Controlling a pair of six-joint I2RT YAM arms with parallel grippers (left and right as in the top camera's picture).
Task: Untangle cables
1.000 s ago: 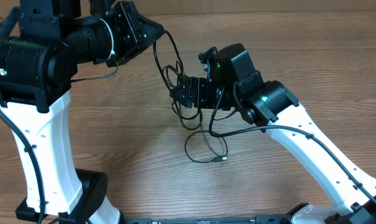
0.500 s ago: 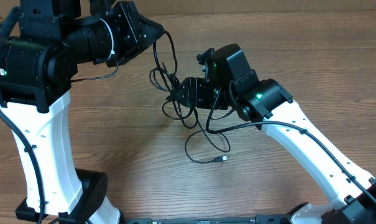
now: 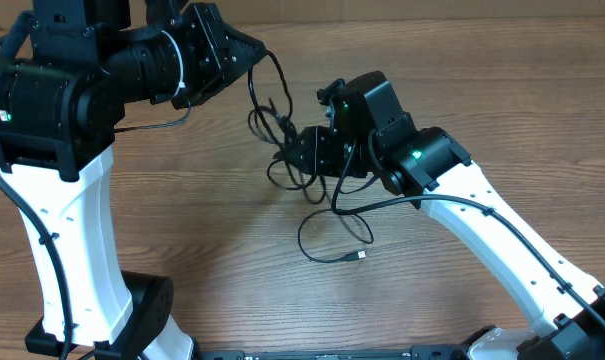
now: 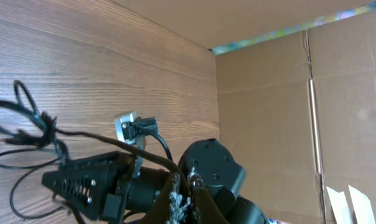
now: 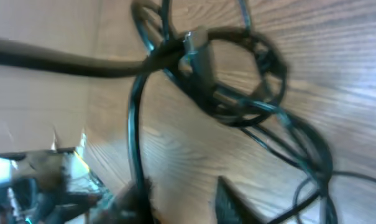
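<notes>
Cables [image 3: 280,128]: a knotted bunch hangs in the air between both grippers. One loop trails onto the table [image 3: 182,220], its plug end [image 3: 360,257] lying there. We see the left gripper [image 3: 254,52] clenched on a strand up high. The right gripper [image 3: 290,150] sits at the knot. Its wrist view is blurred, so we cannot tell its grip.

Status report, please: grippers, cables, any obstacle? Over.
Left gripper shut on one of the thin black cables. Right gripper at the tangle, grip unclear. Cables knotted between arms, one loop on wooden table. Nothing blocking.
</notes>
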